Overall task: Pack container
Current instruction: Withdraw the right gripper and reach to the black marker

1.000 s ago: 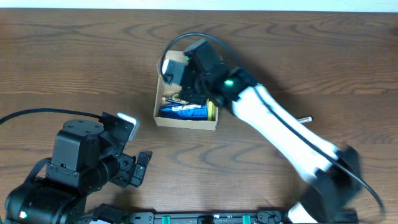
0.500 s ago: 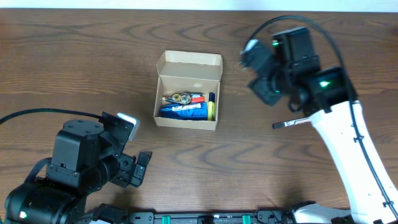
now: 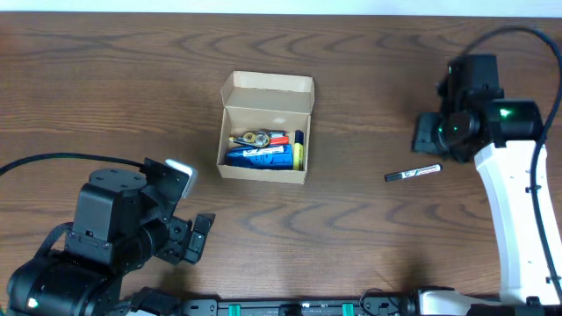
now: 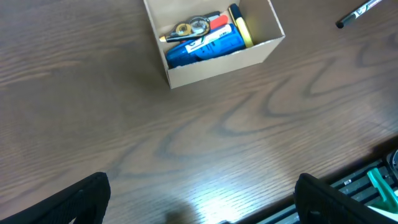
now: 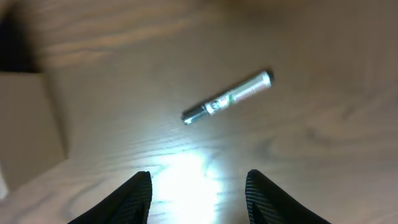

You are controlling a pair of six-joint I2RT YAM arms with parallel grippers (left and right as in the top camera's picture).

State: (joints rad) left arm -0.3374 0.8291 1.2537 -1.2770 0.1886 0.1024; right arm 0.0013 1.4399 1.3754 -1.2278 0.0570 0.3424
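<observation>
Both pairs are cropped to tips: left fingers (image 4: 81, 200) wide, right fingers (image 5: 135, 198) apart and empty, a blurred marker (image 5: 227, 98) beyond.

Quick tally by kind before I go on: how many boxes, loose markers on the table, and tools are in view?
Cardboard box: 1
Loose marker: 1
Tools: 2, the left tool and the right tool
Total: 4
The items inside the box overlap, so they are not counted.
</observation>
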